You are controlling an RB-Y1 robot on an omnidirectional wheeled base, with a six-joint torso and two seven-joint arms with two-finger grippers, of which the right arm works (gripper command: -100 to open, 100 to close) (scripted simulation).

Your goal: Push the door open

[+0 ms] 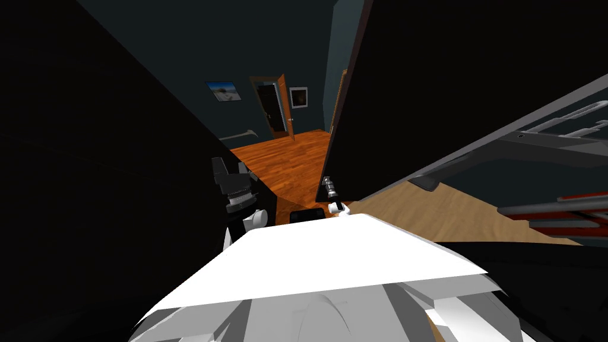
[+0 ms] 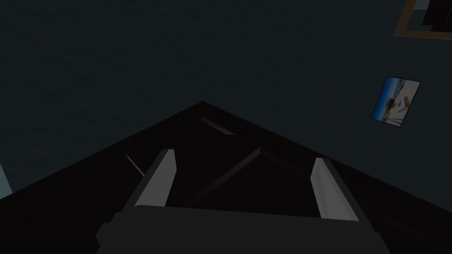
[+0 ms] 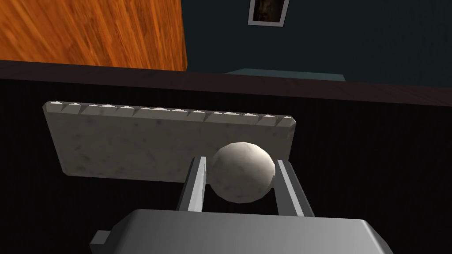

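Two fingers of the right gripper (image 3: 240, 161) are clenching the pale knob (image 3: 240, 178) on its backplate (image 3: 132, 141), near the free edge of the dark door (image 1: 451, 89). The door is standing ajar, wooden floor (image 1: 285, 154) showing through the gap. The left gripper (image 2: 243, 156) is hanging released, facing a flat dark surface (image 2: 132, 66)

No readable text, seemingly, anywhere
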